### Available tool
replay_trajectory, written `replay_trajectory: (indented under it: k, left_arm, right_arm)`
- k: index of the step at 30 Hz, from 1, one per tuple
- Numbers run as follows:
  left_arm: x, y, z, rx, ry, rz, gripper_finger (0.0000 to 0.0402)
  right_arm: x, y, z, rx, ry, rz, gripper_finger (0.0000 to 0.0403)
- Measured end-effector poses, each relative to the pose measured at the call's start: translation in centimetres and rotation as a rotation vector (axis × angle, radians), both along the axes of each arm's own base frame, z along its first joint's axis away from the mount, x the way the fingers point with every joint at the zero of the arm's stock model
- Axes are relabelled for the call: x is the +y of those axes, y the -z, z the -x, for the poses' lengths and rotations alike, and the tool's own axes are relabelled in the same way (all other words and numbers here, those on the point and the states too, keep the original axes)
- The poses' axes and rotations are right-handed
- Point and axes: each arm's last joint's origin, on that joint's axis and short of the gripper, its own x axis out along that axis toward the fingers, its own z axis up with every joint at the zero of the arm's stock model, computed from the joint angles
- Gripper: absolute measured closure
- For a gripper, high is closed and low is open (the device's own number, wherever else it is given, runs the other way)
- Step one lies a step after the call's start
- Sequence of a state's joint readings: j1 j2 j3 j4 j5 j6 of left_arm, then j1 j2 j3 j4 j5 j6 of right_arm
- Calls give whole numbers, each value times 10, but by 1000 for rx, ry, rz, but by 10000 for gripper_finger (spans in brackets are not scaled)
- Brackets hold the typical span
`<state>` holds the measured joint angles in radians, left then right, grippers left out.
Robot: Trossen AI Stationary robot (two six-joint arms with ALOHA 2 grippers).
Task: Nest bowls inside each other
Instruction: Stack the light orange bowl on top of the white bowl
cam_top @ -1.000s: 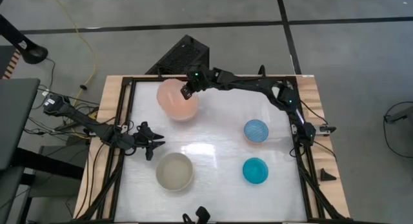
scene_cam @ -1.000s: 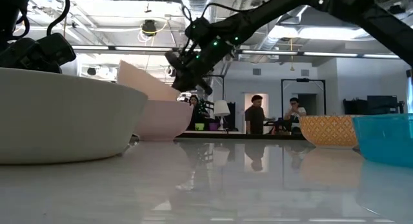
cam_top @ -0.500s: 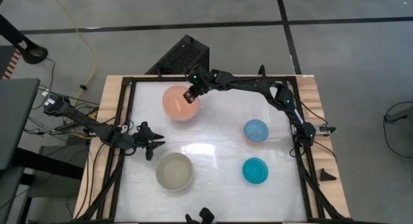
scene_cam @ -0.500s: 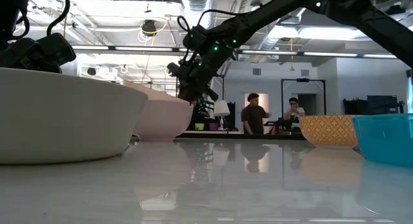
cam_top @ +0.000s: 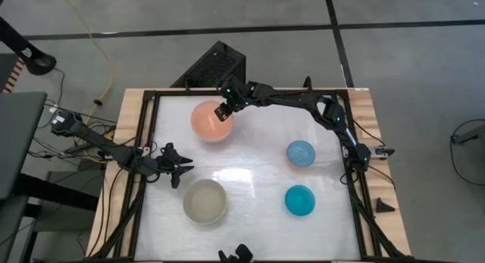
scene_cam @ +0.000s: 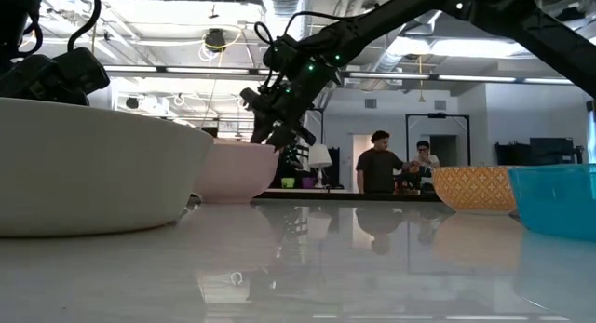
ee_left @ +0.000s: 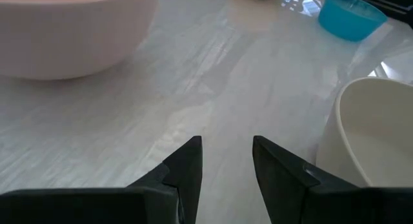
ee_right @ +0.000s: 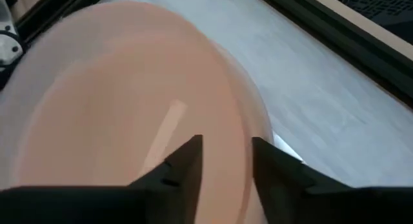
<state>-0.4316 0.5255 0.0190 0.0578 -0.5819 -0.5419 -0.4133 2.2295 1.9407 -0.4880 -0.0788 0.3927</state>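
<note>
A salmon-orange bowl [cam_top: 208, 120] sits level inside a pale pink-white bowl [scene_cam: 233, 169] at the table's far left. My right gripper [cam_top: 222, 113] hangs open over the salmon bowl's right rim, one finger on either side of it [ee_right: 227, 159]. A grey-beige bowl [cam_top: 204, 201] stands at the near left. At the right stand a light blue bowl [cam_top: 301, 153] and, nearer, a teal bowl [cam_top: 300, 200]. My left gripper [cam_top: 180, 168] waits open and holding nothing at the table's left, just above the top [ee_left: 227, 159]. My right gripper comes slanting down from the table's far right, one finger inside and one outside the salmon bowl's rim [ee_right: 242, 143]. I cannot tell whether either finger touches it. The bowl rests in the pale bowl.
A black frame [cam_top: 151, 142] runs round the white tabletop. Bare tabletop lies in the middle, between the bowls. People stand in the room beyond the table's far edge [scene_cam: 382, 165].
The salmon bowl stood tilted, its left side raised above the pale bowl. It has come down level inside the pale bowl. My right gripper has tipped further downward over the bowl's right rim and kept its place.
</note>
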Motion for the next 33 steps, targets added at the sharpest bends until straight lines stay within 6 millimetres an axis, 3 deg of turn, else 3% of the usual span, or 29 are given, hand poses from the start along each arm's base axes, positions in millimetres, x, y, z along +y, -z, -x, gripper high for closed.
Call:
replay_trajectory:
  k: [7, 11, 15, 20, 24, 33]
  left_arm:
    - [0, 0, 0, 0, 0, 0, 276]
    - [0, 0, 0, 0, 0, 0, 276]
    - [0, 0, 0, 0, -1, 0, 276]
    - [0, 0, 0, 0, -1, 0, 276]
    - [0, 0, 0, 0, 0, 0, 276]
    - [0, 0, 0, 1, 0, -1, 276]
  right_arm:
    - [-1, -29, 0, -11, -2, 9, 152]
    - [-1, -52, -1, -48, -3, 29, 143]
    - [4, -60, -6, -61, 38, 147, 143]
    - [30, -43, -20, 67, 230, 424, 143]
    - [50, -23, -30, 109, 319, 539, 143]
    - [40, 11, -30, 222, 380, 550, 143]
